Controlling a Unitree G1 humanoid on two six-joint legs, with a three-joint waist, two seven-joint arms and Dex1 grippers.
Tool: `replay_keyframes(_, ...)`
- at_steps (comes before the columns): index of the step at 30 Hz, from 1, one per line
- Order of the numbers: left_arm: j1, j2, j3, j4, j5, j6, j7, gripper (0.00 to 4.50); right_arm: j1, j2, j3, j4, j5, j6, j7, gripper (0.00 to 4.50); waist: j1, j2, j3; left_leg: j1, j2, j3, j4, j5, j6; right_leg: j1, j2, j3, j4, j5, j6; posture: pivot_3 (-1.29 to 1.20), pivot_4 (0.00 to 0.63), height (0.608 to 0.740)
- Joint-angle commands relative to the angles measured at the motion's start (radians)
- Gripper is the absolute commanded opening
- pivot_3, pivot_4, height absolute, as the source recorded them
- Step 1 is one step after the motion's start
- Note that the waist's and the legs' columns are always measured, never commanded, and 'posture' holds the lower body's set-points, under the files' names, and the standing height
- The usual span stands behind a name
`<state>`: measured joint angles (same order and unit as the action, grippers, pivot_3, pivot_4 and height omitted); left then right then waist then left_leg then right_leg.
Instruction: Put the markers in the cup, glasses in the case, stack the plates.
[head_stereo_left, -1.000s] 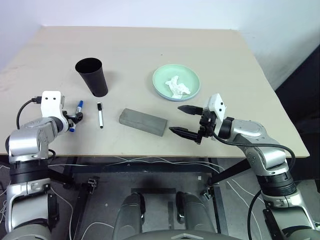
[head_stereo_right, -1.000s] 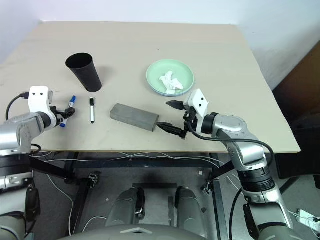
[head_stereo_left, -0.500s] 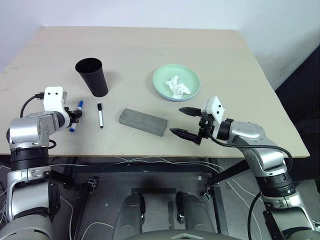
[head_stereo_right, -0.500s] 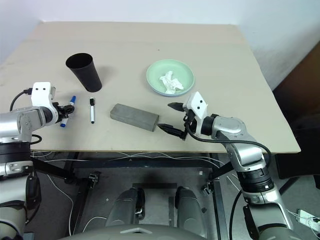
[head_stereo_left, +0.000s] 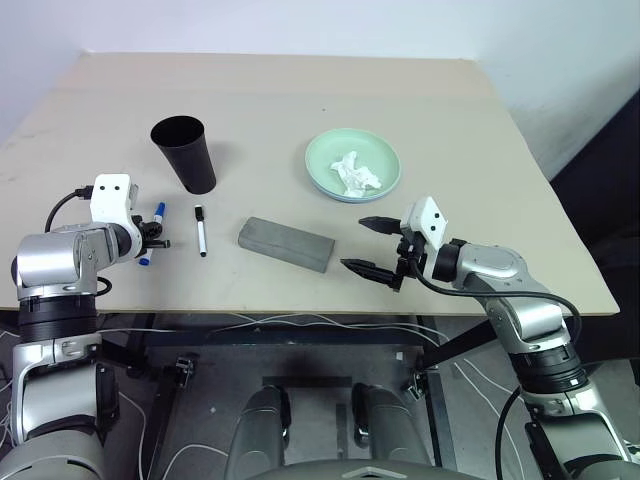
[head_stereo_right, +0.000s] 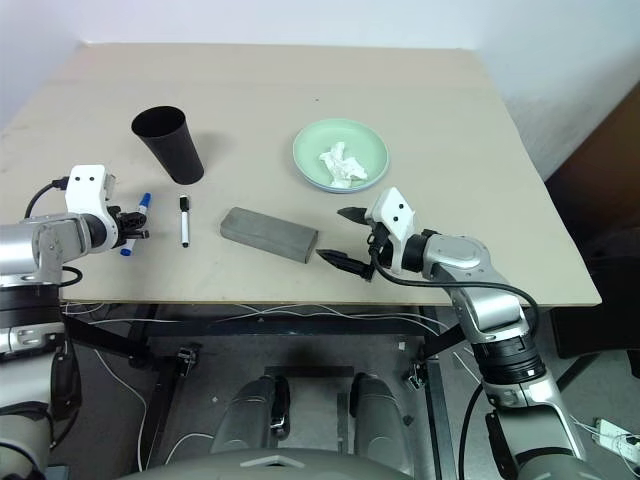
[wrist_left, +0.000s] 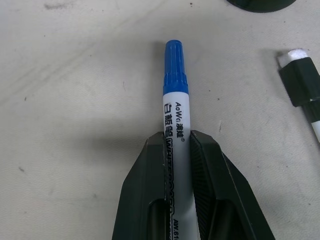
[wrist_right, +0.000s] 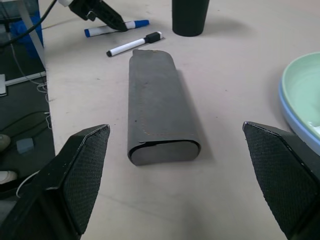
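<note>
Head views: marker step in hand. The left gripper sits at the near-left of the table, closed on the blue-capped marker, which lies on the table just beside the black-capped marker; the black cup stands just beyond them. Green plate with a crumpled tissue is slightly right of centre, seemingly stacked on the blue one. The grey case lies mid-near. The right gripper hovers just right of the case, fingers wide apart, holding nothing. Glasses not seen, probably inside the case. Left wrist view: both fingers pinch the white barrel of the marker, blue cap pointing away; marker seems flat on the table. Next, I'd judge: lift, tip upright, carry over the cup rim, release. Right wrist view: spread fingers frame the case end-on, markers and cup beyond. Versus a second ago: left fingers were apart around the marker, now clamped; right gripper hardly changed, objects unmoved.
</note>
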<state>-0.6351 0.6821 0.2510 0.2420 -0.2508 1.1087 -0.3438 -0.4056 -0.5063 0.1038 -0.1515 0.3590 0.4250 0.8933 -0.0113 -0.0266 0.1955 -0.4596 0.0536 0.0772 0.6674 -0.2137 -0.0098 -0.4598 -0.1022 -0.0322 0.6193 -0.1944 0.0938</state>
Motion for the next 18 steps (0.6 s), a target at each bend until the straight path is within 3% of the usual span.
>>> replay_keyframes(1, -0.005, -0.02, 0.047, -0.008, 0.013, -0.137, 0.035, 0.28, -0.018, -0.002, -0.022, -0.033, 0.033, 0.019, 0.006, 4.5, 0.001, 0.0, 0.0, 0.0, 0.0, 0.0, 0.0, 0.0, 0.0, 0.0, 0.0, 0.0, 0.0, 0.0, 0.0, 0.0, 0.15, 0.691)
replay_keyframes(9, 0.041, -0.036, 0.098, -0.035, -0.005, -0.58, -0.025, 0.28, -0.031, 0.001, -0.029, -0.041, 0.048, 0.036, -0.003, 4.5, 0.0, 0.0, 0.0, 0.0, 0.0, 0.0, 0.0, 0.0, 0.0, 0.0, 0.0, 0.0, 0.0, 0.0, 0.0, 0.0, 0.15, 0.691)
replay_keyframes(18, 0.035, 0.022, 0.103, -0.074, 0.062, -0.676, 0.049, 0.28, -0.034, 0.007, -0.027, -0.038, 0.053, 0.033, -0.001, 4.5, 0.0, 0.0, 0.0, 0.0, 0.0, 0.0, 0.0, 0.0, 0.0, 0.0, 0.0, 0.0, 0.0, 0.0, 0.0, 0.0, 0.15, 0.691)
